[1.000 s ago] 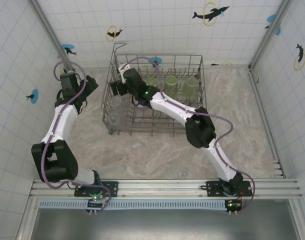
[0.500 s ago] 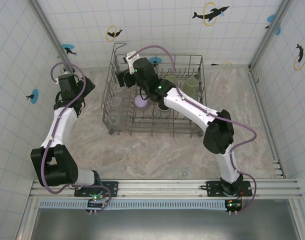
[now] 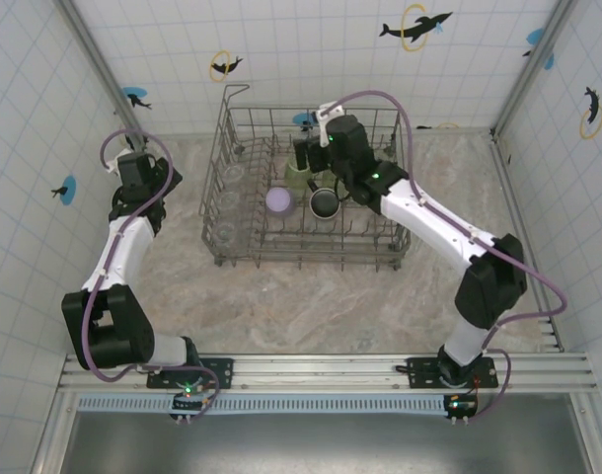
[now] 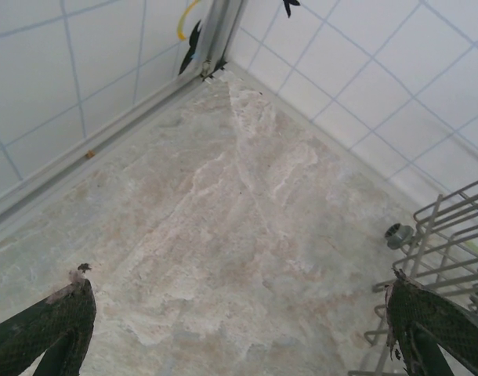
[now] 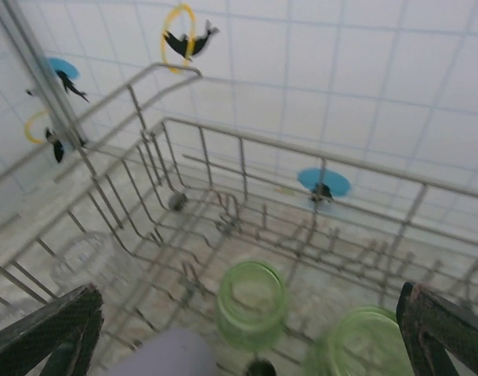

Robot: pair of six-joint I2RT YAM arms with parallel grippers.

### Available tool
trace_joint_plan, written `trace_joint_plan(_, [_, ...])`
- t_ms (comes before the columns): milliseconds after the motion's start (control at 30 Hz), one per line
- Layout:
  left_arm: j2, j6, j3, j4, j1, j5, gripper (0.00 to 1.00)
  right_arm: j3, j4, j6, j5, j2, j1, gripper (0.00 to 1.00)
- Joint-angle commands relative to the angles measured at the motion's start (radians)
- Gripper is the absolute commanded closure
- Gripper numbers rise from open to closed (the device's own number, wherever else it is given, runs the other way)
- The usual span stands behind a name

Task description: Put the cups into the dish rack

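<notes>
Swung rightward, right gripper (image 3: 303,156) hovers over dish rack (image 3: 311,260); marbled table (image 3: 311,316); tiled walls (image 3: 311,49).

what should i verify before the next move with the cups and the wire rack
1. Right gripper open, empty: ok.
2. Left gripper open, empty: ok.
3. Grey metal wire dish rack standing level: ok.
4. Lavender tumbler and black handled mug inside rack: ok.
5. Translucent light-green tumblers mouth down in rack: ok.
6. Clear glass seated steadily: cannot tell.
</notes>
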Motion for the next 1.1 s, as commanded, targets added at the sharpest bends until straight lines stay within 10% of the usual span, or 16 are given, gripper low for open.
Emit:
trace_joint_plan(0, [-0.016,0.040,-0.037,0.052,0.007,-0.068,0.03,-0.110,0.039,0.036,0.001,-0.123,-0.052,0.01])
trace_joint_plan(1067, [-0.017,0.105,-0.533,0.497,0.007,-0.305,0.03,-0.946,0.252,0.202,0.120,-0.700,-0.600,0.01])
